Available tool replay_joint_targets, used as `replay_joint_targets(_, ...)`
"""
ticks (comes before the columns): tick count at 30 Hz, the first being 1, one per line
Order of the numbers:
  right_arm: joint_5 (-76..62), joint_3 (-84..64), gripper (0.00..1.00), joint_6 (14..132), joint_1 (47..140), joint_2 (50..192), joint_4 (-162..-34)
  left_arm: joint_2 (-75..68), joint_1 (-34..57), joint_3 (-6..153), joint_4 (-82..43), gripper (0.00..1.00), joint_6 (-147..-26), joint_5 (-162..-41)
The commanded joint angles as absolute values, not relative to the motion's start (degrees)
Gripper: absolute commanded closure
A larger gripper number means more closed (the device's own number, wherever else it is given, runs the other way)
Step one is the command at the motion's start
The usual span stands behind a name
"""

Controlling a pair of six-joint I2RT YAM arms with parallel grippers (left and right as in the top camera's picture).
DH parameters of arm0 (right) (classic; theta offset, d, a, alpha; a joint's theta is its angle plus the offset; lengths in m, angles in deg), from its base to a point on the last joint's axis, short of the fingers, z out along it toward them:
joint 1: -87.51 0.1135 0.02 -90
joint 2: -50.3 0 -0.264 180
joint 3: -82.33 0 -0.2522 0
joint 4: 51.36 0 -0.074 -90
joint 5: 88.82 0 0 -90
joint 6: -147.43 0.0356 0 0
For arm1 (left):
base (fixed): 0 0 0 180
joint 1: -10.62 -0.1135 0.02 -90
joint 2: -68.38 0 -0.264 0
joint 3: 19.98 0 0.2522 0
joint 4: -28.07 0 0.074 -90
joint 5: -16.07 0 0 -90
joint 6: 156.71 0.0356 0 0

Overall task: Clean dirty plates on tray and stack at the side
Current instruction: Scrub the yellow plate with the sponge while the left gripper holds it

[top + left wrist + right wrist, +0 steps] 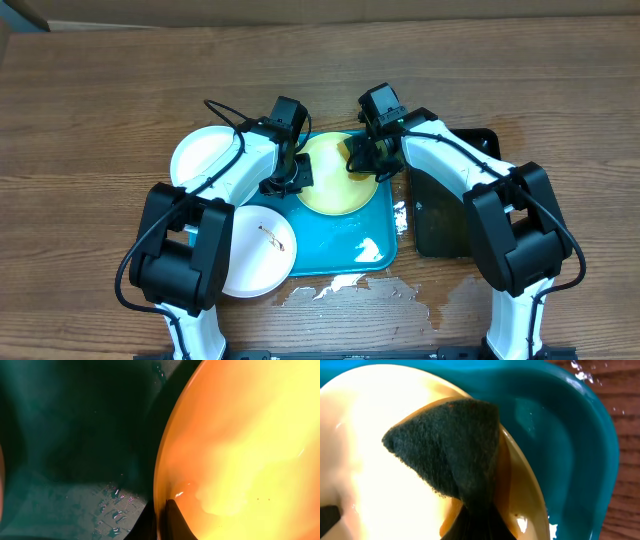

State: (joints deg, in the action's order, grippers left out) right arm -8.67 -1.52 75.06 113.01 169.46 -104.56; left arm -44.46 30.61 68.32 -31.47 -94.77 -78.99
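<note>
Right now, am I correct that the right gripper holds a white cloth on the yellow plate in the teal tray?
Not quite: the right wrist view shows the right gripper holding a dark green scouring pad, not a white cloth, on the yellow plate in the teal tray.

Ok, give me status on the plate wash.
Left jaws shut on yellow plate rim, on the tray. Right jaws shut on scrub pad, on that plate. Two white plates sit left, nothing blocking.
</note>
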Motion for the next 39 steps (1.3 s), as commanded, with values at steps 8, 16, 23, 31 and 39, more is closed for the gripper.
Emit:
replay_joint_targets(8,-6.46,-3.59,0.96,64.59,112.18,170.99,-97.55,-45.83,30.78,67.18,-33.46,0.96,-90.88,-76.25)
replay_joint_targets(16,-10.83,-3.72,0.96,61.01,112.18,170.99,-93.74,-45.83,30.78,67.18,-33.48,0.96,-90.88,-76.25)
replay_joint_targets(23,-14.88,-3.72,0.96,59.89,112.18,170.99,-92.06,-45.83,30.78,67.18,-33.46,0.96,-90.88,-76.25)
replay_joint_targets(31,-25.41,-3.72,0.96,55.46,112.18,170.99,-89.35,-45.83,30.78,67.18,-33.42,0.96,-90.92,-76.25)
replay_joint_targets(39,-28.58,-2.28,0.96,55.48,112.18,170.9,-88.78,-45.83,30.78,67.18,-33.4,0.96,-90.92,-76.25)
